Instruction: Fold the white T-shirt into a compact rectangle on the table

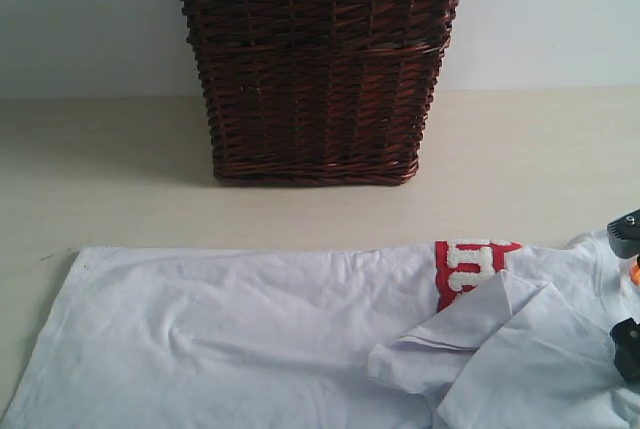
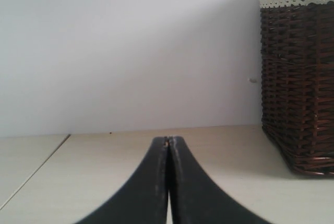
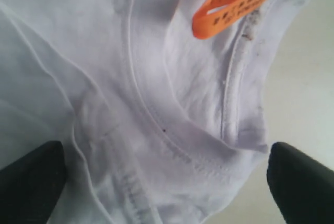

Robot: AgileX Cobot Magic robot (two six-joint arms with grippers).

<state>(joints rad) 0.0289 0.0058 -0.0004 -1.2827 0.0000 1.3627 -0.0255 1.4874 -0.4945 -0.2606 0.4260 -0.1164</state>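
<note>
The shirt [image 1: 250,329] lies flat on the surface [image 1: 520,159] in front of the basket [image 1: 315,69]. Its long axis runs side to side, with the hem on the left and the neck on the right. One sleeve [image 1: 470,319] lies folded in over the body near the red band. The right pincer [image 3: 164,166] hangs directly over the collar [image 3: 156,114], its jaws wide apart and straddling the ribbed edge just beside the orange tag [image 3: 235,2], gripping nothing. The left pincer [image 2: 168,141] is pressed together and empty, over bare surface and facing the basket, with no cloth in its view. The right arm is therefore much the nearer. Any next fold likely starts at the neck end and carries along the shirt's length toward the hem.
</note>
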